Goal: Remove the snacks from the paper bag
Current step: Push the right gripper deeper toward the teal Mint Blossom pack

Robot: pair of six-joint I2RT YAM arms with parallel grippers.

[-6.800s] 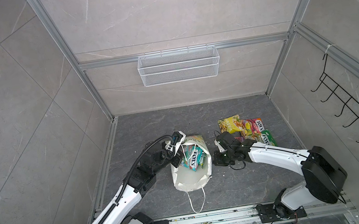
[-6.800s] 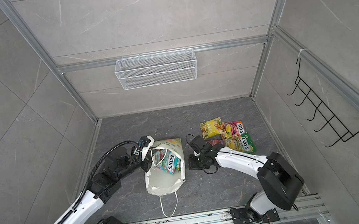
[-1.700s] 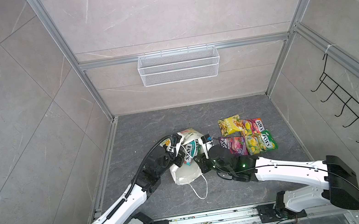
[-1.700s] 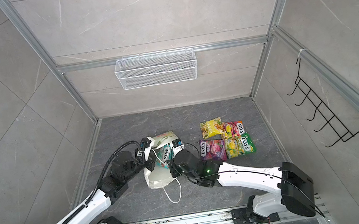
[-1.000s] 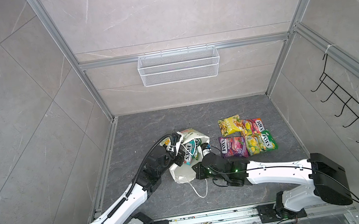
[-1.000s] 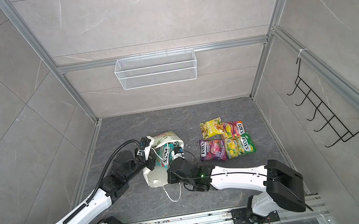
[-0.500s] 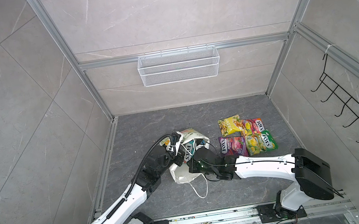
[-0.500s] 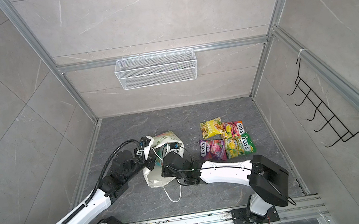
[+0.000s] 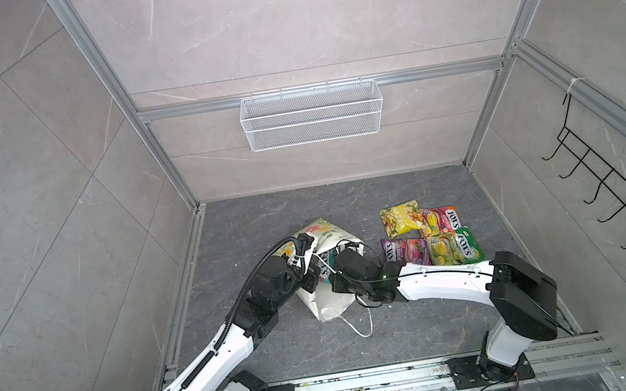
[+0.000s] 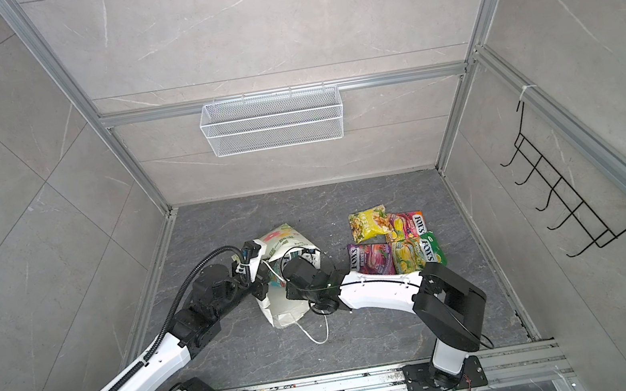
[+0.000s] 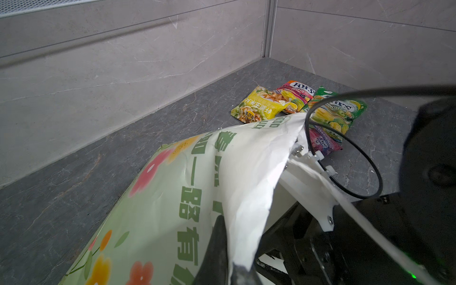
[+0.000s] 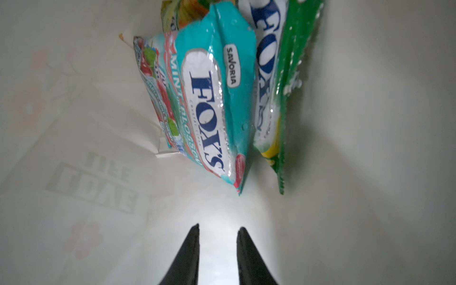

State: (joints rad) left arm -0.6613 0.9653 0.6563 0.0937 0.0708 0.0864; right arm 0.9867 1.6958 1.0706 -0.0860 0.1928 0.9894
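The paper bag (image 9: 329, 303) (image 10: 282, 310) lies tilted on the grey floor. My left gripper (image 11: 228, 259) (image 9: 313, 278) is shut on its white rim (image 11: 246, 197), holding the mouth up. My right gripper (image 12: 217, 228) is inside the bag, open a little, with nothing between its fingers; in both top views its fingers are hidden by the bag. Just beyond its tips lie two snacks, a teal-red FOX'S packet (image 12: 212, 106) and a green one (image 12: 271, 86). Several snacks lie on the floor right of the bag: yellow (image 9: 401, 219), orange-pink (image 9: 439, 220), purple (image 9: 403, 250), green (image 9: 453, 247).
A white wire-mesh basket (image 9: 312, 116) hangs on the back wall. A black hook rack (image 9: 618, 193) is on the right wall. The bag's cord handle (image 9: 360, 324) trails toward the front rail (image 9: 372, 381). Walls close in the floor on three sides.
My right gripper has pushed from beside the bag into its mouth, and its jaws have parted. My left gripper keeps its hold on the rim.
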